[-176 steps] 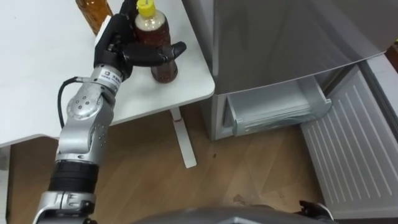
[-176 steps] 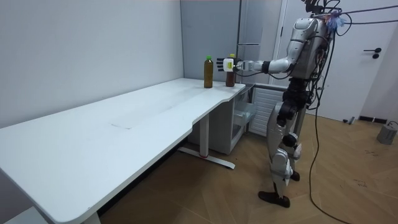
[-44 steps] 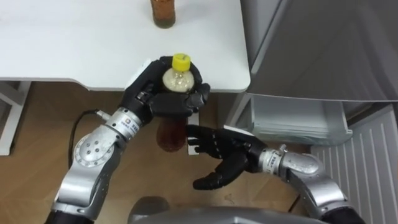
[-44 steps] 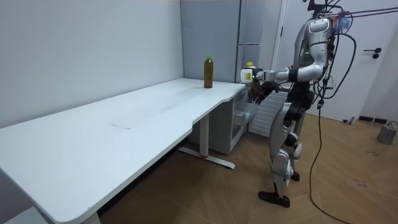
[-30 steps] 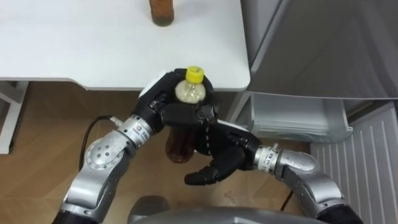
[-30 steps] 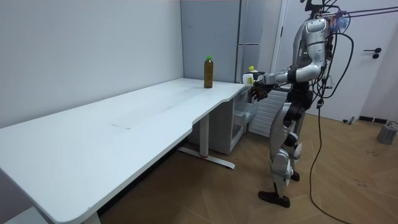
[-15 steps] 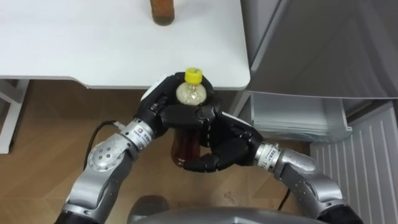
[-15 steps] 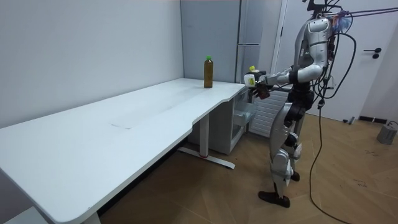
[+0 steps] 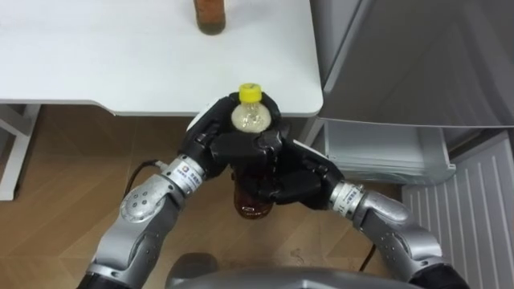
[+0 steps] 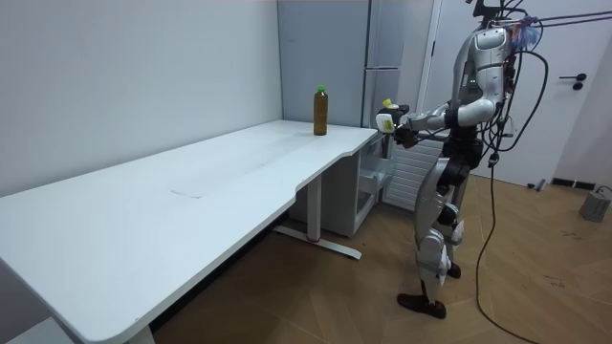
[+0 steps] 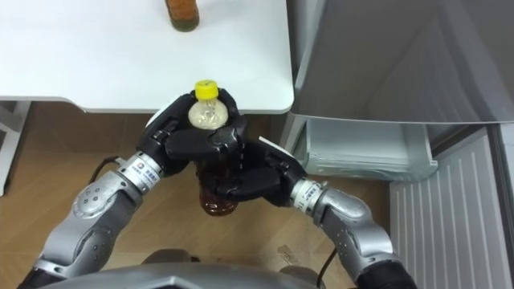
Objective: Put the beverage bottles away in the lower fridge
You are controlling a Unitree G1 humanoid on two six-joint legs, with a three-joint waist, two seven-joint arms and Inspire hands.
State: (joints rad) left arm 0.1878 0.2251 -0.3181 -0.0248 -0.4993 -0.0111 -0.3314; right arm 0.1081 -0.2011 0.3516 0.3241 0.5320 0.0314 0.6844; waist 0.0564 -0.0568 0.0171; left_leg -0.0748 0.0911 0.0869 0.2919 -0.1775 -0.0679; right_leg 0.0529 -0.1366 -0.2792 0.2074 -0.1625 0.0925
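Yellow-capped, the bottle (image 9: 252, 201) of brown drink stands upright at the centre of the frame, in the air over the wooden floor (image 9: 64, 177), just below the edge of the table (image 9: 96, 64). The left hand (image 9: 225, 144), coming in from the lower left, has its fingers wrapped round the bottle's shoulder under the cap. The right hand (image 9: 293, 181), from the lower right, is curled round the body lower down, and the two hands touch.

This looks like a handover from left to right. To do it well, the right hand should grip the body firmly before the left lets go, and the left fingers should spread away sideways without tipping the bottle. The open drawer (image 9: 377, 156) low in the fridge (image 9: 401, 56) lies at the right of the frame, nearer the right hand. A second bottle (image 9: 209, 12) waits on the table at the top edge.
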